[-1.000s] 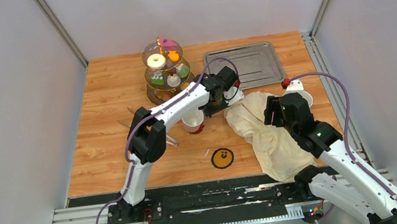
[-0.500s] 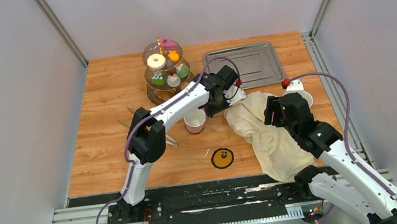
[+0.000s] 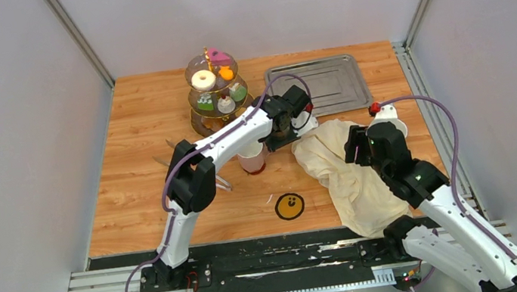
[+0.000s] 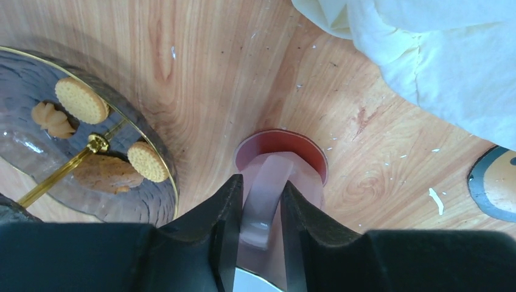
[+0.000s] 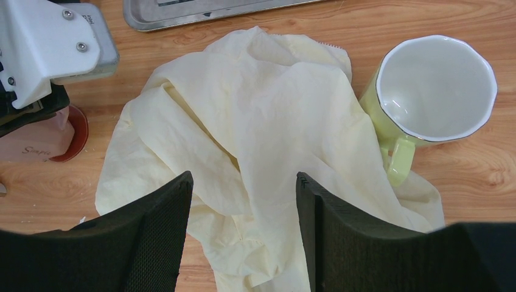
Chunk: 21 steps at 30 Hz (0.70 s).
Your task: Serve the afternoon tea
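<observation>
Plain pale grey walls (image 3: 12, 150) close your cell in on three sides, with aluminium posts in the far corners. The wood-grain table (image 3: 139, 132) fills the floor of it, scuffed and flecked with white crumbs near the middle. A black rail (image 3: 256, 262) along the near edge carries both arm bases.

The large cream cloth (image 3: 348, 179) lies crumpled on the right half and reaches the table's near edge. A rectangular steel tray (image 3: 323, 83) sits flat at the far right, just beyond the cloth. The three-tier glass stand (image 3: 214, 95) is upright at the far middle-left.

Your left gripper (image 4: 260, 231) straddles the handle of the pink mug (image 3: 251, 161), one finger close on each side. You cannot tell whether they press it. That mug stands upright on a round red coaster between stand and cloth, near the stand's foot.

Your right gripper (image 5: 243, 231) hovers over the cloth with its jaws well apart, holding nothing. A pale green mug (image 5: 426, 91) stands upright at the cloth's right edge, touching it.

A round yellow smiley sticker (image 3: 290, 206) marks the wood near the front. On the stand you have a white donut (image 3: 203, 80) and an orange macaron (image 3: 227, 72) up top. Small cakes (image 3: 223, 103) sit on the middle tier and round biscuits (image 4: 81, 100) on the bottom tier.
</observation>
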### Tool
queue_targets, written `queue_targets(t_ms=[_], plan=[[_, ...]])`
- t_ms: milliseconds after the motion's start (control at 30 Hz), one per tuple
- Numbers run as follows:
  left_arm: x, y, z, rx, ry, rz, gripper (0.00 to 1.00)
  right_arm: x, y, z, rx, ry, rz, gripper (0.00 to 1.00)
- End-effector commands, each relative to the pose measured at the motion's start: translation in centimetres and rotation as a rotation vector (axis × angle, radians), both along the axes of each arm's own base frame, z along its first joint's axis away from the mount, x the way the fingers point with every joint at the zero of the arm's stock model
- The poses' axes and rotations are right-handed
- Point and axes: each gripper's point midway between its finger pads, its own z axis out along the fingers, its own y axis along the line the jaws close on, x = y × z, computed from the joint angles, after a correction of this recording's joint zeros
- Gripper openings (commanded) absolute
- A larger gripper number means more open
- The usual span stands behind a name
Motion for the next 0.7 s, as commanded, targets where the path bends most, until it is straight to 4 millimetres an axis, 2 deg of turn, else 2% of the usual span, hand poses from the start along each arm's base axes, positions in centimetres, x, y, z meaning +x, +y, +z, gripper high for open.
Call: queue_targets(t_ms=[0, 200, 367, 467, 667], plan=[[1.0, -0.3, 2.5, -0.016, -0.081, 0.006, 0.34, -0.3, -0.6, -0.2, -0.002, 0.008, -0.016, 0.62], [1.5, -0.8, 3.5, -0.039, -0.103, 0.011, 0.38, -0.4, -0.8, 0.3, -0.002, 0.001, -0.019, 0.62], [1.8, -1.4, 5.5, -0.09, -0.131, 0.017, 0.41, -0.4, -1.5, 1.4, -0.027, -0.02, -0.045, 0.62], [1.7, -1.8, 7.4, -0.138, -0.152, 0.017, 0.43, -0.4, -3.1, 2.7, -0.088, -0.035, -0.102, 0.63], [1.3, -2.6, 11.6, -0.255, -0.187, 0.011, 0.46, -1.1, -8.4, 5.8, -0.268, -0.017, -0.322, 0.65]])
